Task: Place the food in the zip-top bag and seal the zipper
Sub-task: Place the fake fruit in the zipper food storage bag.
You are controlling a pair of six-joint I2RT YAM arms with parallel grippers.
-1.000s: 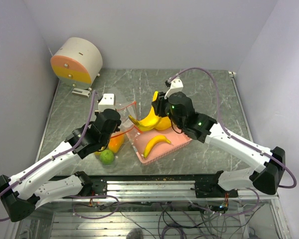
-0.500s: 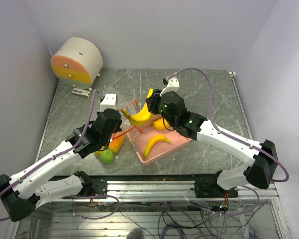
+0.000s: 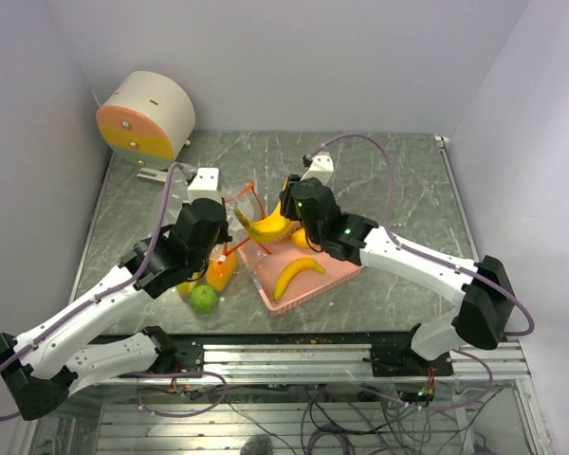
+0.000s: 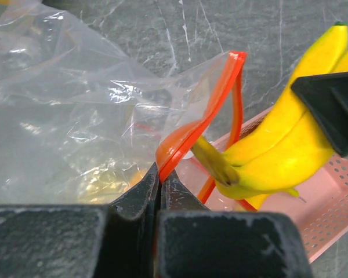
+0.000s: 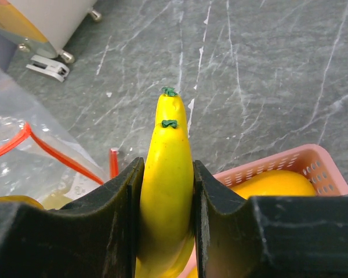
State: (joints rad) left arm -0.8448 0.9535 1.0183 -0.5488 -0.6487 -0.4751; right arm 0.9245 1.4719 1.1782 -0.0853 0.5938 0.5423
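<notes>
My left gripper (image 3: 229,250) is shut on the red-orange zipper (image 4: 217,98) of the clear zip-top bag (image 4: 64,110) and holds the mouth up and open (image 3: 249,194). My right gripper (image 3: 286,207) is shut on a yellow banana bunch (image 3: 268,227). The bunch's stem end sits at the bag's mouth (image 4: 284,145). The right wrist view shows the banana (image 5: 168,145) pinched between both fingers. An orange fruit (image 3: 220,272) and a bumpy green ball (image 3: 204,299) lie under my left arm; whether they are inside the bag I cannot tell. The left gripper's tips (image 4: 160,174) are closed.
A pink perforated basket (image 3: 308,289) right of the bag holds one banana (image 3: 299,273) and a yellow mango-like piece (image 5: 272,185). A white and orange drum-shaped device (image 3: 147,116) stands at the back left. The table is grey marbled stone (image 3: 398,180).
My right gripper has lowered the banana bunch a little at the bag's mouth. My left gripper has lifted the zipper edge a little higher.
</notes>
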